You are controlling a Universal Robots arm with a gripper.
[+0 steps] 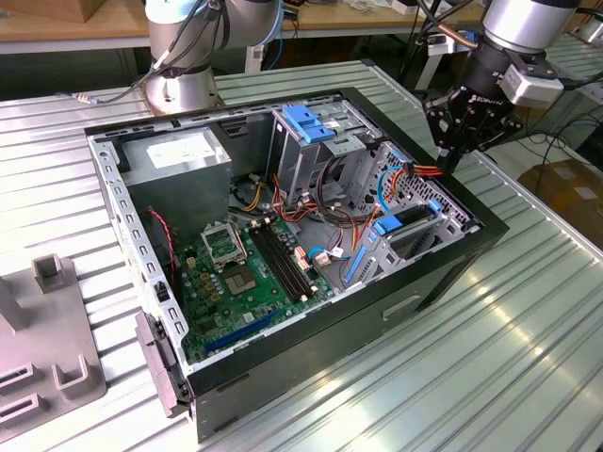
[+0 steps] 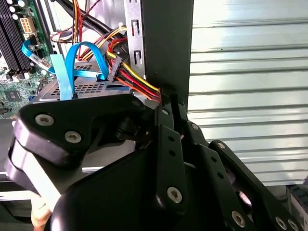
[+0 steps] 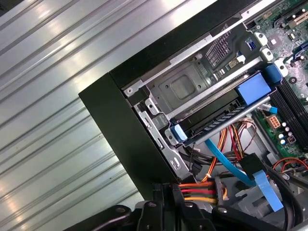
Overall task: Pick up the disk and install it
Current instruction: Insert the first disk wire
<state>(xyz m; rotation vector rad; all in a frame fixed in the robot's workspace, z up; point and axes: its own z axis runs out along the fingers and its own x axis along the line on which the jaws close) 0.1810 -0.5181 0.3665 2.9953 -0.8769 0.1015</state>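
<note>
The disk (image 1: 407,232) (image 3: 211,124) lies flat in the low drive bay at the front corner of the open computer case (image 1: 443,275), its bright blue carrier showing as a tab at one end and a rail along the edge in the first wrist view; nothing is holding it. Just beside the bay, a bundle of red, orange and yellow power wires (image 1: 424,171) (image 2: 137,82) (image 3: 197,191) runs along the case wall, and a flat blue data cable (image 2: 82,54) (image 3: 231,166) loops near it. The pincer (image 1: 449,162) (image 2: 166,96) (image 3: 166,190) hangs over that wall, right at the wire bundle, with its black fingers drawn together and the wires between them. Further inside the case stand the tall metal drive cage with its blue latch (image 1: 306,122), the green motherboard (image 1: 245,273) and the grey power supply (image 1: 179,160). The case rests on a ribbed metal counter (image 1: 528,311). A grey fixture block (image 1: 57,358) sits on it at the exterior view's left, and the arm's base (image 1: 184,66) stands behind the case.
</note>
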